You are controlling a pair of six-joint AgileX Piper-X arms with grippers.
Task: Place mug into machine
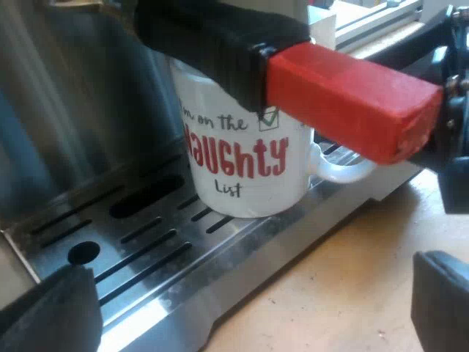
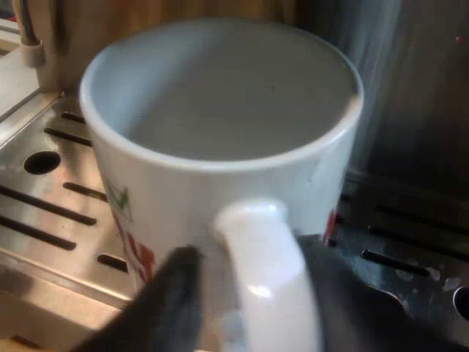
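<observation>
Items counted: one mug [image 1: 242, 169], one espresso machine [image 1: 66, 95] bearing one slotted drip tray [image 1: 220, 253], one red-ended holder handle [image 1: 344, 95]. Grippers counted: two, the left gripper [image 1: 245, 308] and the right gripper [image 2: 249, 293], each with two black fingers.

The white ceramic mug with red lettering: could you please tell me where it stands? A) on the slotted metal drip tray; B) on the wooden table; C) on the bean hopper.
A: the white ceramic mug with red lettering stands on the slotted metal drip tray, beneath the dark handle with a red end.
</observation>
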